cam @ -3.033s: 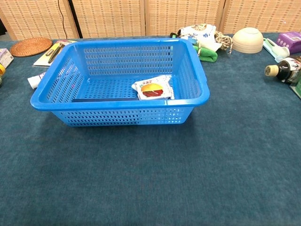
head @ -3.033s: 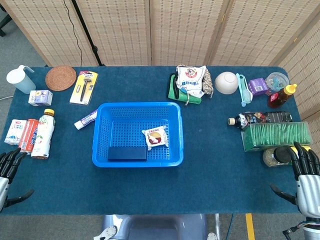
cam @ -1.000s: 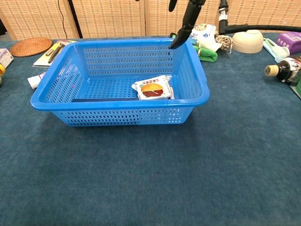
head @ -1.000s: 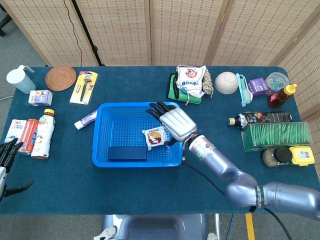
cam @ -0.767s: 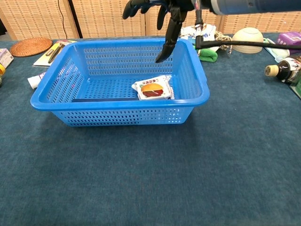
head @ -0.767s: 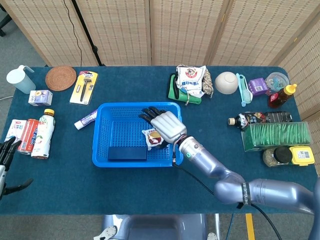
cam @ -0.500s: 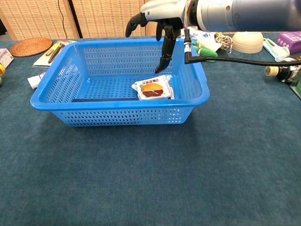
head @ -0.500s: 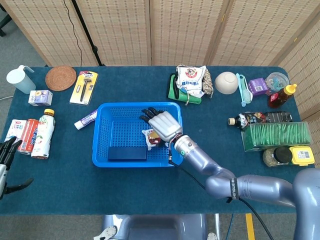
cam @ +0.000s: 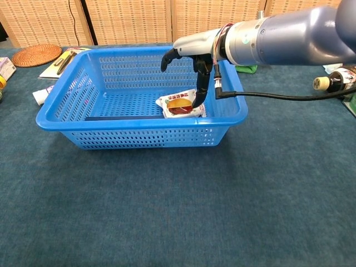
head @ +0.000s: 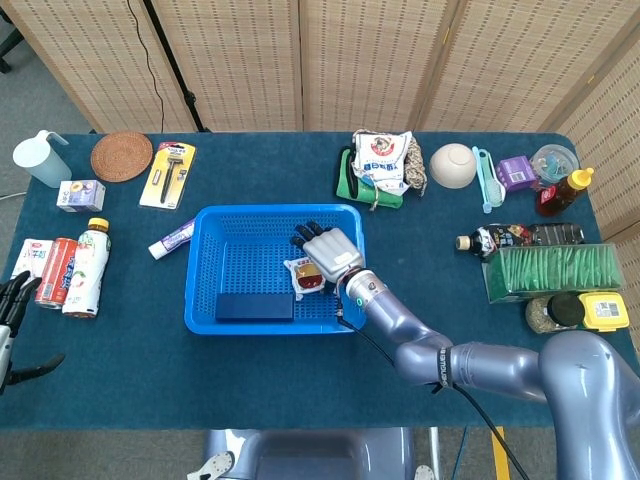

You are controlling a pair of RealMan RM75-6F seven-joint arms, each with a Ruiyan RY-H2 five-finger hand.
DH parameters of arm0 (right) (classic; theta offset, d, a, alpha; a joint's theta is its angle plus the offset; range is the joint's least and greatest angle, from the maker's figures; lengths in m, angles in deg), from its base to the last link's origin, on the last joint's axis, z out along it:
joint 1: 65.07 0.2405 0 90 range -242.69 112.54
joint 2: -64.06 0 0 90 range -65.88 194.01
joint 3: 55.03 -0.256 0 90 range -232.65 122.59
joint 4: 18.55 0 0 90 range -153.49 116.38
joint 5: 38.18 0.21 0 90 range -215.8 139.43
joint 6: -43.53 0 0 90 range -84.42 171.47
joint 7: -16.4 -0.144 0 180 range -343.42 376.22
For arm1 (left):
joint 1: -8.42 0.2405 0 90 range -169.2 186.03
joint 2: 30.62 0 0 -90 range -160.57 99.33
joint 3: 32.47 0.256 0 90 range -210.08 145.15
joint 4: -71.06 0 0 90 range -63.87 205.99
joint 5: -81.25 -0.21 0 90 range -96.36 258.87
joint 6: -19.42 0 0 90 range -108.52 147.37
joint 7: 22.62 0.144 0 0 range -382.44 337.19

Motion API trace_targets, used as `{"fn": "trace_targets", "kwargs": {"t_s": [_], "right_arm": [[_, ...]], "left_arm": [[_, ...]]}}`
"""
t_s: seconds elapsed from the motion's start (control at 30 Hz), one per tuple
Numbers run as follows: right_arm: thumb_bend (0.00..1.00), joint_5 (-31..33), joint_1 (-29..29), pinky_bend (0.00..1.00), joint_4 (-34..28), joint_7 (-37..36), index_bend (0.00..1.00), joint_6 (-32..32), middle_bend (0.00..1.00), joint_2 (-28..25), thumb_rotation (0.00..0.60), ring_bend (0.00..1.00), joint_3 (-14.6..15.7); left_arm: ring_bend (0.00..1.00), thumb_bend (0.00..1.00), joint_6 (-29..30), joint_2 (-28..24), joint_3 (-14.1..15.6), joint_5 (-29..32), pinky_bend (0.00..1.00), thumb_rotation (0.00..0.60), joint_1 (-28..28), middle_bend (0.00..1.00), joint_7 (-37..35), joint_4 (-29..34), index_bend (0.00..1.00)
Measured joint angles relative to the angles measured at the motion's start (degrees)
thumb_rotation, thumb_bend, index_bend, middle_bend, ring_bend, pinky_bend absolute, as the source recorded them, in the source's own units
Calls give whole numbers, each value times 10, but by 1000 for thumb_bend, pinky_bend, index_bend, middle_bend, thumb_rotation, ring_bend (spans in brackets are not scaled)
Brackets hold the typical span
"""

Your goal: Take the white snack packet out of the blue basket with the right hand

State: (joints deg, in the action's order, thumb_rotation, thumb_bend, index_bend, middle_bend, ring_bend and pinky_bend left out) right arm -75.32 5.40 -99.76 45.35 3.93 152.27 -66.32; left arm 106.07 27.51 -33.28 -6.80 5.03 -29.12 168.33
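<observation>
I have the right hand point(head: 329, 250) inside the blue basket point(head: 230, 225), low over the white snack packet point(cam: 180, 105), which lies flat on the basket floor toward its right wall. In the chest view the fingers are apart and pointing down, one dark fingertip point(cam: 197, 102) reaching the packet's right edge; it looks like contact, though I can't be sure from this angle. Nothing is gripped, and the hand is spread with the palm facing down. A dark blue box point(head: 255, 306) sits flat in the basket's near left part, just beside the packet. My left hand point(head: 14, 318) shows at the table's point(head: 120, 370) near left edge in the head view, fingers spread and holding nothing. Near it lie a bottle with a yellow cap point(head: 84, 268) and a red can point(head: 57, 271).
</observation>
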Motion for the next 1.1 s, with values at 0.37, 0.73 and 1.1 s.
{"fn": "trace_targets", "kwargs": {"t_s": [0.37,0.73,1.1], "right_arm": [[0,36,24,257,33,5,138,23,75,19,600,0,16],[0,82,62,266,94,19,141,57,79,58,600,0,44],[272,84,69,518,133,6,395,64,361,80,600,280,59]], "left_arm": [[0,59,-6,5,-2,6,0,600,-2,0,23,5,0],[0,59,-22,3,-7,23,0,600,-9,0,21,5,0],[0,58,-29,2,-9,27,0,600,-12,0,21,6,0]]}}
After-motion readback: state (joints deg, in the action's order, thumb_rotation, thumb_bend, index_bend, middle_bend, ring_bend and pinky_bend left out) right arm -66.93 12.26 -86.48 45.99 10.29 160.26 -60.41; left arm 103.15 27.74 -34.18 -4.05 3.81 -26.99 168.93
